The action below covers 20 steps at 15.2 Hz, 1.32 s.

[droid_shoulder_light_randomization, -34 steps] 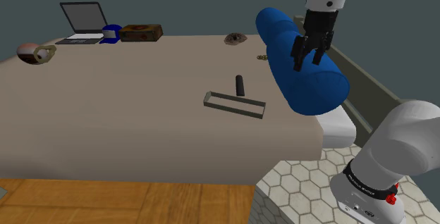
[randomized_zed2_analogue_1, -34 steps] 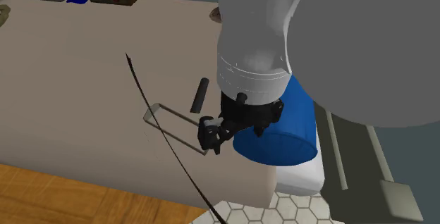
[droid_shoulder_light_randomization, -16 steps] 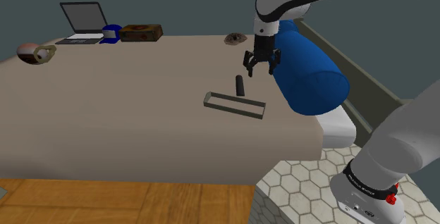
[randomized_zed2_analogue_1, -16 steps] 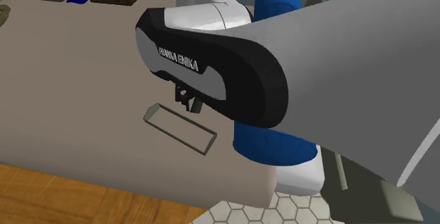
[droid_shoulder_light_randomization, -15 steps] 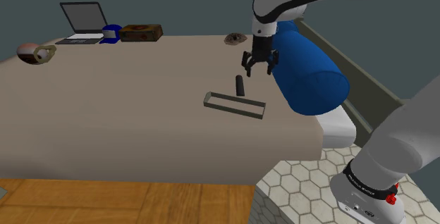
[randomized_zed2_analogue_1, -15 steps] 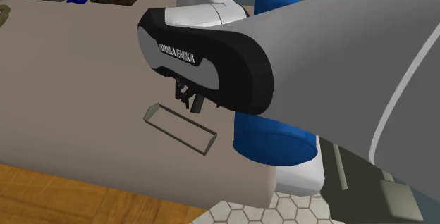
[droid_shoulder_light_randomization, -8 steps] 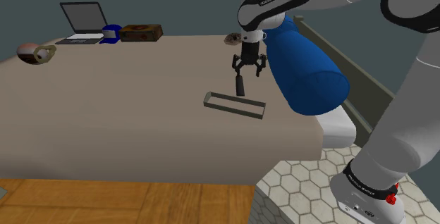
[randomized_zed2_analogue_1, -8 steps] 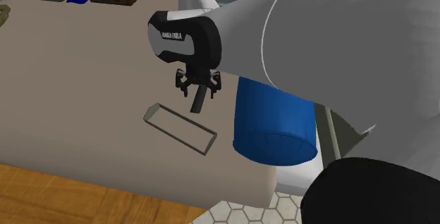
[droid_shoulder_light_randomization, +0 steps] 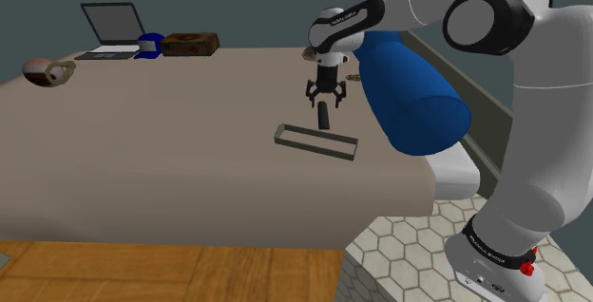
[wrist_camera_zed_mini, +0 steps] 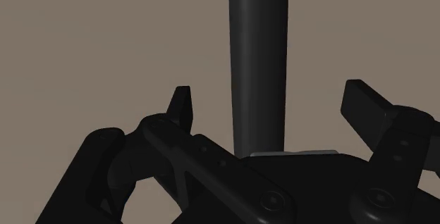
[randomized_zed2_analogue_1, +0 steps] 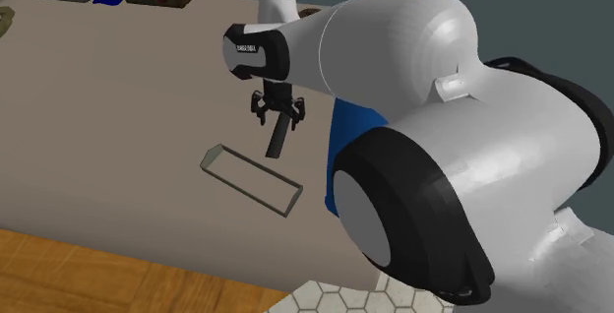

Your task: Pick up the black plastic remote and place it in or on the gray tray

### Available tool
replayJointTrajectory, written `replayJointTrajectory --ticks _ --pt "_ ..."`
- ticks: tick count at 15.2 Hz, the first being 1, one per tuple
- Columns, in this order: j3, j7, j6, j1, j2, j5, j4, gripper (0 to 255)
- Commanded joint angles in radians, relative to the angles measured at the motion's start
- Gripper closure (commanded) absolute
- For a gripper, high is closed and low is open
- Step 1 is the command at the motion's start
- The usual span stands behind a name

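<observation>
The black remote [droid_shoulder_light_randomization: 323,117] lies on the beige table, a slim dark bar just behind the gray tray [droid_shoulder_light_randomization: 316,140], which is a low open rectangular frame. My gripper [droid_shoulder_light_randomization: 323,100] hangs straight over the remote's far end, open. In the second exterior view the gripper [randomized_zed2_analogue_1: 279,116] stands above the remote [randomized_zed2_analogue_1: 278,140], with the tray [randomized_zed2_analogue_1: 251,178] nearer the table's front. In the wrist view the remote [wrist_camera_zed_mini: 258,53] runs between the fingers [wrist_camera_zed_mini: 182,107], which stand apart on either side of it without touching; gripper [wrist_camera_zed_mini: 271,97].
A big blue cylinder [droid_shoulder_light_randomization: 411,89] lies right of the gripper at the table's edge. At the back left stand a laptop [droid_shoulder_light_randomization: 112,27], a blue mug [droid_shoulder_light_randomization: 149,46] and a brown box [droid_shoulder_light_randomization: 190,44]. A round object [droid_shoulder_light_randomization: 47,70] sits far left.
The gripper has come from over the blue cylinder, down and to the shoulder view's left, and now sits low over the remote. Its fingers stay open; remote and tray have not moved.
</observation>
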Motion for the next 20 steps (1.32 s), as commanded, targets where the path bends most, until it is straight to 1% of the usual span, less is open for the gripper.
replayJointTrajectory --ticks 1,7,15,16,20 --pt "-0.002 0.007 0.008 0.000 0.026 0.002 0.017 0" --pt "0.002 0.003 0.088 0.006 0.047 0.007 -0.042 0" --pt "0.002 0.003 0.088 0.006 0.047 0.007 -0.042 0" --pt "0.002 0.003 0.088 0.006 0.047 0.007 -0.042 255" --pt "0.002 0.003 0.083 0.006 0.052 0.006 -0.032 255"
